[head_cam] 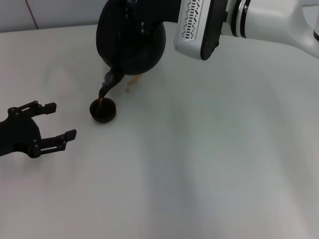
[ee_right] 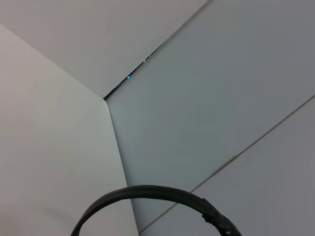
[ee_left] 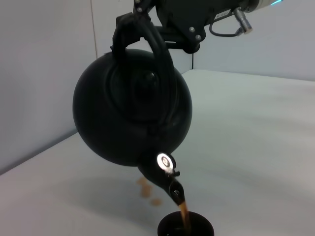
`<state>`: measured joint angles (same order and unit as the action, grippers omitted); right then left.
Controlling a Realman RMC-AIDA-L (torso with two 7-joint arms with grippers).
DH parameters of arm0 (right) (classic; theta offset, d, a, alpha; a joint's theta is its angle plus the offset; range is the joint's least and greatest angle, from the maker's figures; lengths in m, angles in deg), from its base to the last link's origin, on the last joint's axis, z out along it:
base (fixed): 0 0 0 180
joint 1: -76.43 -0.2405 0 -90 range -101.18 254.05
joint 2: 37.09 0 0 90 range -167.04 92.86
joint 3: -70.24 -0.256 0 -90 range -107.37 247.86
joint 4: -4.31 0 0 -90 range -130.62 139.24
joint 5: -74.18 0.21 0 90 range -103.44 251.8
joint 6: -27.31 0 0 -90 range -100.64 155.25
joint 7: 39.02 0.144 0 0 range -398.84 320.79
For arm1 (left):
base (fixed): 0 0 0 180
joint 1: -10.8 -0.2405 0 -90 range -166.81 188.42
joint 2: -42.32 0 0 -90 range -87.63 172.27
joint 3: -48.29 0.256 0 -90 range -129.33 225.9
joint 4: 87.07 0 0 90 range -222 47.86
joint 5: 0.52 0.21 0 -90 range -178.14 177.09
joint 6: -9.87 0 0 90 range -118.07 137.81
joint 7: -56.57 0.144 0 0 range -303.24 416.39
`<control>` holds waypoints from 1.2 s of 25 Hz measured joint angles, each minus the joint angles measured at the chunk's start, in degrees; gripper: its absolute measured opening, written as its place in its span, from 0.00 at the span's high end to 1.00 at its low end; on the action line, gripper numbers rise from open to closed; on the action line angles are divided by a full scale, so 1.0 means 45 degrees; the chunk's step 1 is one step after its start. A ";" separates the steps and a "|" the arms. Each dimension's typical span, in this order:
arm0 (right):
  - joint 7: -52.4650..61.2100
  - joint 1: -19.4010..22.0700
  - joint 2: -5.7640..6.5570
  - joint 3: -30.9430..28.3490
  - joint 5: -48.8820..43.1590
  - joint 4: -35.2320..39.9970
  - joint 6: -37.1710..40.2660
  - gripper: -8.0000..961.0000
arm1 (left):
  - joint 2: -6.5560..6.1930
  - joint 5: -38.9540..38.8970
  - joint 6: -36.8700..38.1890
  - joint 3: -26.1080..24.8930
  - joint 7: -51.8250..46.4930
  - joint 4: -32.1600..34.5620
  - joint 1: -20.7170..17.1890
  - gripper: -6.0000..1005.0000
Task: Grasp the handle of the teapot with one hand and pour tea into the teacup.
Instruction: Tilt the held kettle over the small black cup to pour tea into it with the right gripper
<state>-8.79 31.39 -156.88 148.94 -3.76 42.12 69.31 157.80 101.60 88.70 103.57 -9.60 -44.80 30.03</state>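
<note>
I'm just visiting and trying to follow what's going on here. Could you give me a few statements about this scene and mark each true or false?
1. The teapot is tilted, its spout down. True.
2. The tea is missing the teacup. False: the stream lands in it.
3. The right gripper holds the handle. True.
4. The left gripper grips the teacup. False: its fingers are open, apart from the cup.
5. Brownish spots lie on the table near the cup. True.
</note>
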 joint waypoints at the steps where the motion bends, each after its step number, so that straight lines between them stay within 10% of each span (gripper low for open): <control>1: 0.0028 0.0001 0.0000 0.0038 0.0022 0.0000 -0.0044 0.91 | 0.0000 0.0000 0.0001 0.0000 0.0000 0.0000 0.0006 0.15; 30: 0.1320 0.2010 0.0000 0.0150 0.7592 -0.1300 0.1057 0.90 | -0.0098 0.0073 -0.0078 0.0000 -0.0001 0.0029 0.0025 0.15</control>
<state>-2.85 40.43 -156.89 149.61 30.40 36.27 74.06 157.36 101.93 88.35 103.57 -9.61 -44.67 30.14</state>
